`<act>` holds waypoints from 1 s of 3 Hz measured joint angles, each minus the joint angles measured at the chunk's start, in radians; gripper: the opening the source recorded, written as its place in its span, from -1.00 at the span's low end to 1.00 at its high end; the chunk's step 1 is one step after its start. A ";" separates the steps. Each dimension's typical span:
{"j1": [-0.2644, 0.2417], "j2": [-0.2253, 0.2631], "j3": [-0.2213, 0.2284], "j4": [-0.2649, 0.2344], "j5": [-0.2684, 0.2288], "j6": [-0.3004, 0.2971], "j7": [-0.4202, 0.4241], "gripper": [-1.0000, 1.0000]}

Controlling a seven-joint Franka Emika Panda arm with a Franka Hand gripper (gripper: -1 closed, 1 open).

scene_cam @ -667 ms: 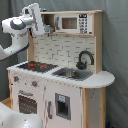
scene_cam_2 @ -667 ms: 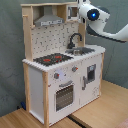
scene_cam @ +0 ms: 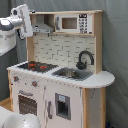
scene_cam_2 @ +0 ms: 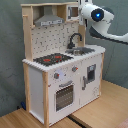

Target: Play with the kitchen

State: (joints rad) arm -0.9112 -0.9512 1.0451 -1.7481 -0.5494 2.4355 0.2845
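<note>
The white and light-wood toy kitchen stands upright; the white gripper hovers at its ten o'clock in the first exterior view; its opening cannot be told.

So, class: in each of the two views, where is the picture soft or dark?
In the first exterior view, the arm looks soft and pale, the kitchen evenly lit; in the second exterior view, the hood recess is shadowed, the backdrop dim, and a bright spot shows on the arm.

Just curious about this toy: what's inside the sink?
In the first exterior view, the silver sink under the black faucet holds something dark and unclear. In the second exterior view its basin is visible.
</note>
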 joint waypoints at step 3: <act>0.168 0.022 -0.005 -0.002 0.024 -0.283 -0.063 1.00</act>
State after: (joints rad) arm -0.7434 -0.9288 1.0403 -1.7501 -0.5254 2.1529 0.2212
